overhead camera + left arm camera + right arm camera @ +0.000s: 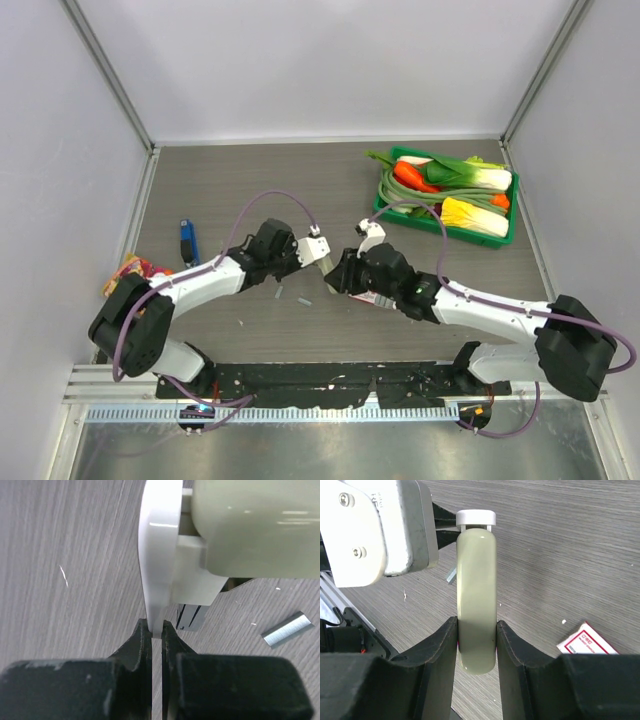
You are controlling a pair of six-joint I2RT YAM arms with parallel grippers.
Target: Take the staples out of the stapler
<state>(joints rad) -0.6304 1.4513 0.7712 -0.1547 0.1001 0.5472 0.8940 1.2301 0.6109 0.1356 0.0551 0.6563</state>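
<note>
A pale green stapler (476,595) with a white end piece (476,516) hangs between my two grippers above the table. My right gripper (476,630) is shut on its green body. My left gripper (156,630) is shut on the thin white end piece (157,555), with a metal staple channel (190,617) showing below the green body (255,525). A short silver staple strip (287,634) lies on the table; two such strips (279,292) lie under the left arm. A small slim blue utility knife (187,242) lies untouched at the far left.
A flat white-and-red little box (585,640) lies beside the right gripper, also seen in the top view (378,298). An orange snack packet (135,270) lies at the left edge. A green tray (380,205) of vegetables stands at the back right.
</note>
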